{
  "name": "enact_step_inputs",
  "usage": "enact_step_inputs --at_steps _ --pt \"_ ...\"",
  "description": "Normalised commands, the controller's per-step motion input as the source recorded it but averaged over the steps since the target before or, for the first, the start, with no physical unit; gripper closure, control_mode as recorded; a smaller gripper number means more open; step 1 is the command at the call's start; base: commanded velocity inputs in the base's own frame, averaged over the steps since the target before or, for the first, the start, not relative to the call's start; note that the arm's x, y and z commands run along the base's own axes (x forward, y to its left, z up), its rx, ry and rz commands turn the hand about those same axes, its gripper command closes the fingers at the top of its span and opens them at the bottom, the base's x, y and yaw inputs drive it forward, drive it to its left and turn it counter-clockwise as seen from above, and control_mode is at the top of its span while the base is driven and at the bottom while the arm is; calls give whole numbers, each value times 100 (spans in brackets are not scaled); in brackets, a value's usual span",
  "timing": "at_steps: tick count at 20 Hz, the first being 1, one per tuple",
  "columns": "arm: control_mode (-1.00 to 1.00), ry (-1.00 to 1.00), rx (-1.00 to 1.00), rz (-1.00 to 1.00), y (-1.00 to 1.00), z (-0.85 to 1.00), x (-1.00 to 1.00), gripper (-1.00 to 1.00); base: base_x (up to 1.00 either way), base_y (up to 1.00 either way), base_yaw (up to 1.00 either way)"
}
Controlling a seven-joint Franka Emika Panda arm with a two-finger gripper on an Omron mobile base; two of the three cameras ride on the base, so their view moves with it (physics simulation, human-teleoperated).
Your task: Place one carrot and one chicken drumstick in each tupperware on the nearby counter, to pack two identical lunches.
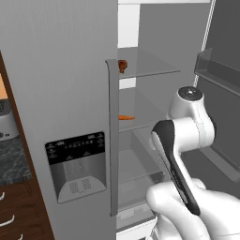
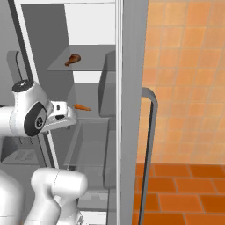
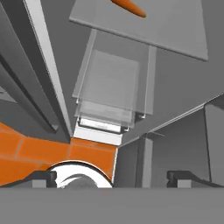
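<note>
An orange carrot [image 1: 125, 117] [image 2: 82, 107] [image 3: 129, 6] lies on the middle glass shelf of the open fridge. One brown chicken drumstick [image 1: 122, 65] [image 2: 73, 59] rests on the shelf above it. My gripper [image 3: 112, 177] is open with nothing between its fingers, pointing down into the fridge toward the drawers, the carrot at the top edge of the hand view. The hand [image 2: 61, 115] hovers just in front of the carrot's shelf. A strip of the speckled counter [image 1: 13, 159] shows at the far left. The tupperware is out of view.
The shut fridge door with its dispenser [image 1: 77, 164] and long handle [image 1: 112, 140] stands left of the opening. The swung-open door with bins [image 1: 218, 70] is on the right. Clear drawers [image 3: 111, 83] sit below the shelves. Orange tile floor [image 2: 184, 184] lies beyond.
</note>
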Motion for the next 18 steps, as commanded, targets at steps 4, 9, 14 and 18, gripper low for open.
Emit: enact_step_inputs --at_steps 4,9,14,18 --pt "-100 -1 1 15 -57 23 100 -100 0 0 0" --pt "-100 0 0 1 -5 -15 98 -100 0 0 0" --pt "-100 0 2 0 0 -27 100 -100 0 0 0" --pt "-100 -8 14 6 1 -37 80 -100 0 0 0"
